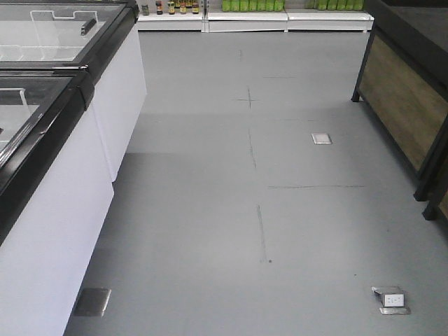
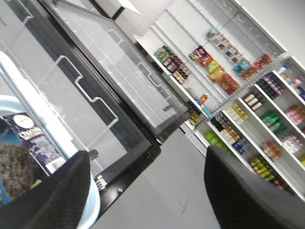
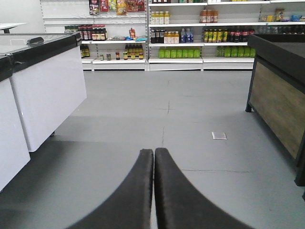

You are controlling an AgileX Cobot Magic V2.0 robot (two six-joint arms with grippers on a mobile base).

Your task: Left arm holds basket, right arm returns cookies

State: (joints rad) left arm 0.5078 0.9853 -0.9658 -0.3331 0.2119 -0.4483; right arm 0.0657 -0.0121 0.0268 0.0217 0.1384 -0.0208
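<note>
The cookies (image 2: 26,152) are sitting at the left edge of the left wrist view, inside the pale blue basket (image 2: 94,205), whose rim is curving round just behind the left claw's nearer finger. Only part of the box is showing: a dark printed face, a cookie picture and a white barcode on the side panel. The rest is running out of frame, so I cannot tell whether it is standing or leaning.

The left claw (image 2: 147,160) is hanging released. Its fingers are spreading wide, with only the freezer (image 2: 119,95) edge and the floor (image 2: 171,191) showing between them, so it is not gripping the basket here. The right claw (image 3: 153,160) is pointing down the aisle toward the shelves (image 3: 190,47), clenched tip to tip on nothing. No basket or cookies are appearing in its view. The front view is showing neither arm.

The box is looking light and stiff at its edges but hollow, so a hard squeeze on the broad faces is likely to dent it. The printed card is probably smooth enough to slide under a weak grip. I am judging the best hold to be across the two narrow sides near the middle, with moderate pressure. The right claw is needing to open first. The basket, being thin plastic, is probably going to shift unless the left claw is gripping it.
</note>
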